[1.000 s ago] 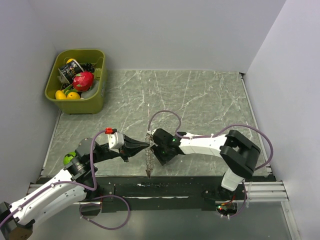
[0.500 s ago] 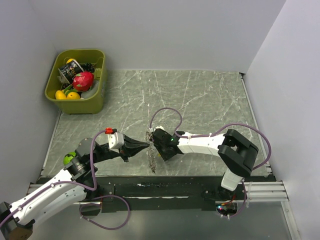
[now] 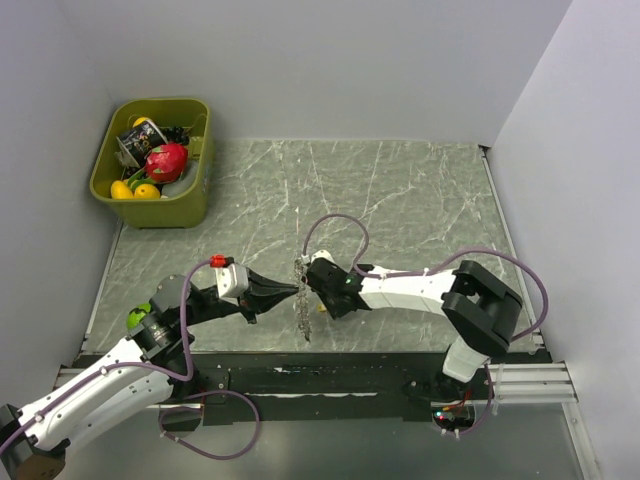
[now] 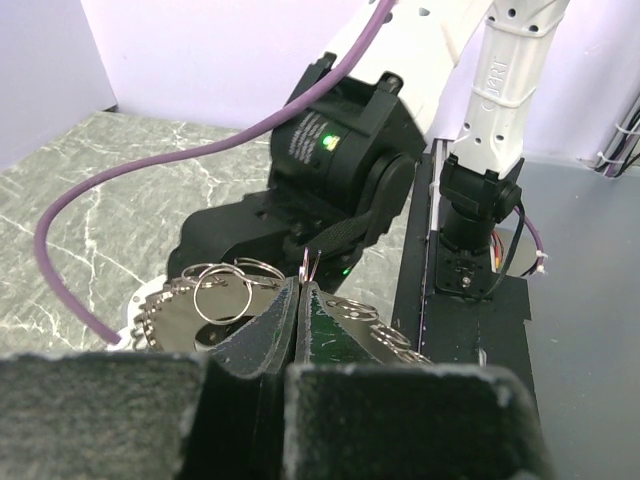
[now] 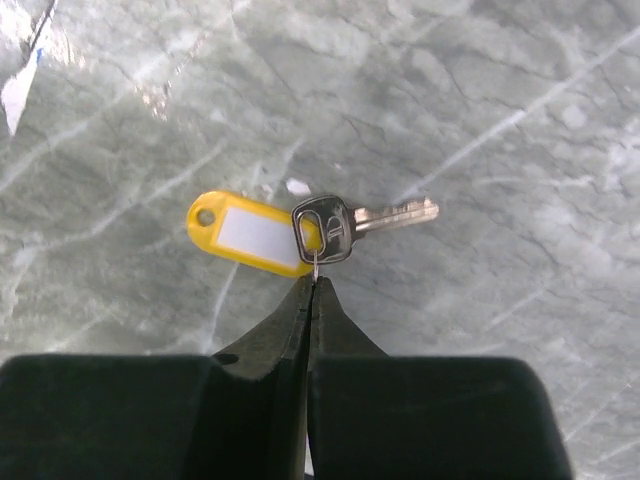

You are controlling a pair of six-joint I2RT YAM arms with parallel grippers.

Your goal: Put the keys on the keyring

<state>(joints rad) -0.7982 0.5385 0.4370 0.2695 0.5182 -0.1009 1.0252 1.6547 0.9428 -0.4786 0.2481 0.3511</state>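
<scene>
While left gripper (image 3: 296, 289) jaws clench the upright keyring (image 3: 300, 305) near the front edge of the marble surface (image 3: 400, 200), right gripper (image 3: 309, 283) jaws pinch a key's thin wire ring — silver key (image 5: 372, 217) with yellow tag (image 5: 245, 232) lies just beyond their tips.

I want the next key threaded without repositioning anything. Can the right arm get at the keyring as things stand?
Probably yes: the right gripper, shut on a key's thin wire ring, sits close beside the keyring that the left gripper pinches, and nothing visible lies between them.
</scene>
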